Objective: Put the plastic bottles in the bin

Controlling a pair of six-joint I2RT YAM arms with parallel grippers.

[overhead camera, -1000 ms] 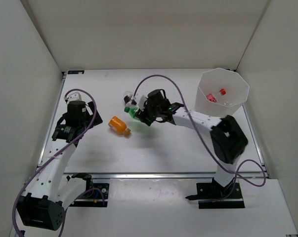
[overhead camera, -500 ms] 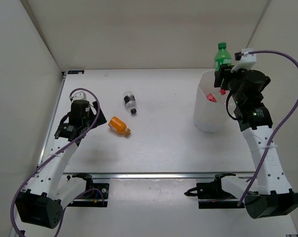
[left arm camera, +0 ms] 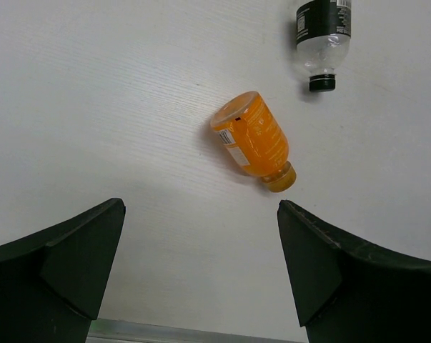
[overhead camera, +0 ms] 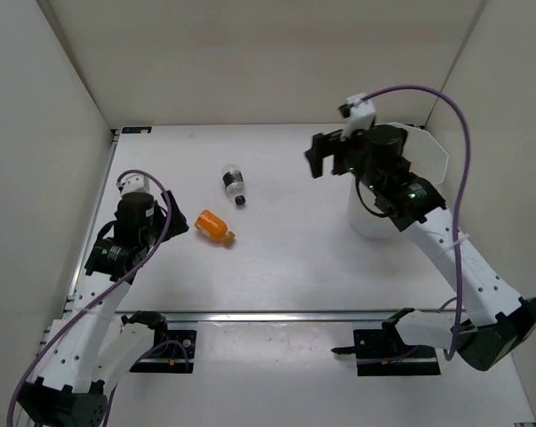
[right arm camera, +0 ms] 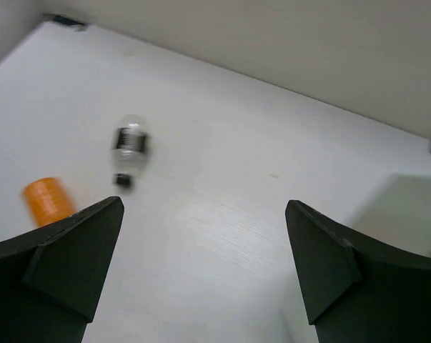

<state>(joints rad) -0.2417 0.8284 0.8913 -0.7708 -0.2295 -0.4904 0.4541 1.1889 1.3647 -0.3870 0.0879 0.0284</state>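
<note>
While the tall translucent white plastic bin (overhead camera: 432, 151) stands at the far right of the white table (overhead camera: 294, 267), two bottles lie out on the open surface, so the task is unfinished. The right arm covers the bin's inside in the top view, so I cannot tell how many bottles it holds. By my reading, at least two pickups are left.

The orange plastic bottle (overhead camera: 212, 224) lies on its side left of centre. Its long axis runs diagonally, with the cap toward the near right and the base toward the far left. The clear plastic bottle with a dark label and black cap (overhead camera: 235, 182) lies just beyond it, apart from it and also on its side. Its axis runs roughly far to near, and the cap points toward the arms.

The left gripper (left arm camera: 201, 207) hangs just left of the orange bottle with its fingers spread wide and nothing between them. The right gripper (right arm camera: 204, 207) is up in the air beside the bin, likewise wide open and empty, looking down toward both bottles.
</note>
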